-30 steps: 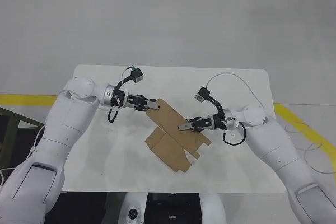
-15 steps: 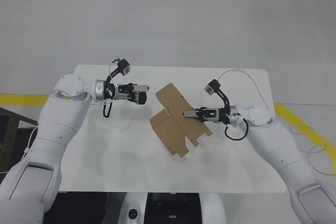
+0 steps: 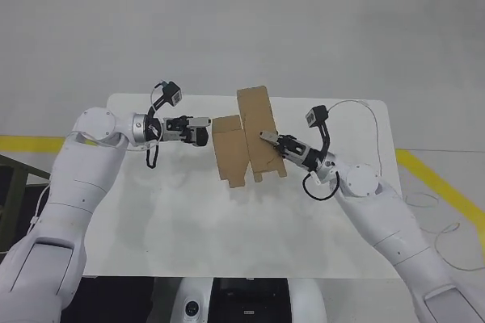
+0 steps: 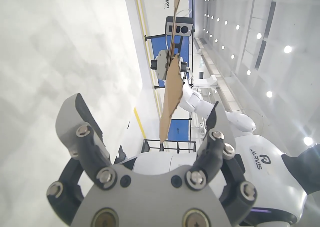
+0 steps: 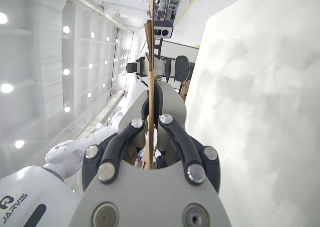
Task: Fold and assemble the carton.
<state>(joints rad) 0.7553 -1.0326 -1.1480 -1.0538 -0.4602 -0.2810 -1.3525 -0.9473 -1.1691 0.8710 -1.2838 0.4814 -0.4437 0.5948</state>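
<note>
The carton [image 3: 230,149] is a flat brown cardboard blank, held up off the white table [image 3: 170,210] near its back middle. My right gripper [image 3: 265,136] is shut on the blank's right part. In the right wrist view the carton [image 5: 151,37] runs edge-on between the closed fingers of my right gripper [image 5: 150,96]. My left gripper [image 3: 204,137] is open, just off the blank's left edge and not touching it. In the left wrist view the carton [image 4: 172,87] hangs edge-on beyond my left gripper [image 4: 150,119], which holds nothing.
The table's front half is bare white surface. A thin cable [image 3: 356,109] loops from the right wrist camera over the table's back right corner. A yellow floor line [image 3: 436,174] runs beside the table on the right.
The right gripper has raised the carton a little higher and swung it toward the back. The left gripper let go of the carton, pulled away to the left, and now sits open beside it.
</note>
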